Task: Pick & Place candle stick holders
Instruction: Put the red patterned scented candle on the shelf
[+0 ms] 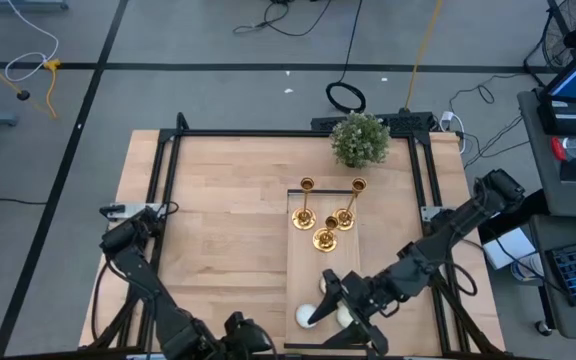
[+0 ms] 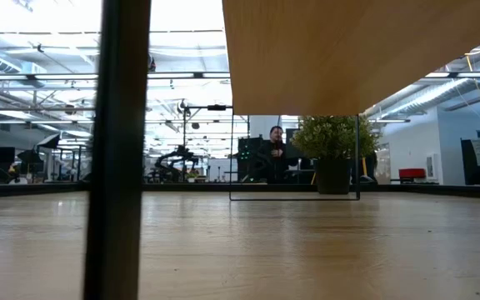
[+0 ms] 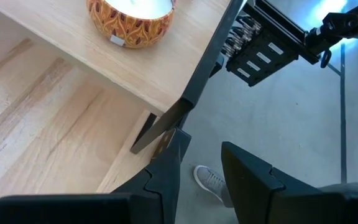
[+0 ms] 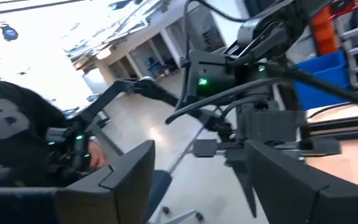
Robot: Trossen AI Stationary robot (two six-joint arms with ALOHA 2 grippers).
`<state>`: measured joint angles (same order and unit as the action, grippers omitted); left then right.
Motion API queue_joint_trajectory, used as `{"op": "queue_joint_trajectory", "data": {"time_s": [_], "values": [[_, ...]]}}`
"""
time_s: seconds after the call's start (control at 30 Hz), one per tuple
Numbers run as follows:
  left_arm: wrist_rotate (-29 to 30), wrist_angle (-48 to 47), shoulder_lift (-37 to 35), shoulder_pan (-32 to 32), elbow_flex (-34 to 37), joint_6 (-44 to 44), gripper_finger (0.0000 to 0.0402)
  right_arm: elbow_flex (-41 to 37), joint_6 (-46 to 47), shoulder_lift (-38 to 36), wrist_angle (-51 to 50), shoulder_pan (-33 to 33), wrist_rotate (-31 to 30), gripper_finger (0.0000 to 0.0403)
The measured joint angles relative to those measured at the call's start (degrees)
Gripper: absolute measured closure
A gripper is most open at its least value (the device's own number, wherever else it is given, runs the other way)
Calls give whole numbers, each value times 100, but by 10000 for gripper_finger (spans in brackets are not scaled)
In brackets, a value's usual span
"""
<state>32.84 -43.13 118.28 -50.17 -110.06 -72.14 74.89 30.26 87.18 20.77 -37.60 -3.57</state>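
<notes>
Looking down: three shiny gold candle stick holders (image 1: 326,217) stand upright, stems pointing up, well beyond the right gripper (image 1: 328,303); that arm is nearer. The left gripper (image 1: 238,328) waits at the table's near edge.
Low view: no holders show, only a potted green plant (image 2: 333,138).
Left wrist: fingers (image 3: 166,165) narrow, empty, just beside an orange patterned candle jar (image 3: 129,22).
Right wrist: fingers (image 4: 126,171) wide, holding nothing.

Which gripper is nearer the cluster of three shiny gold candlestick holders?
Right. The right gripper is above the same raised wooden panel, just toward the table's near edge from the three shiny gold candlestick holders. The left gripper is farther, at the near edge.
</notes>
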Motion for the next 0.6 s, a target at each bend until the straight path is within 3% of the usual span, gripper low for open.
{"op": "queue_joint_trajectory", "data": {"time_s": [0.2,0.6], "values": [[-23,54,0,35,0,-2,279,0,-250,0,-6,-226,-567,199],[-47,442,0,159,0,264,279,0,30,0,-321,-305,-683,298]]}}
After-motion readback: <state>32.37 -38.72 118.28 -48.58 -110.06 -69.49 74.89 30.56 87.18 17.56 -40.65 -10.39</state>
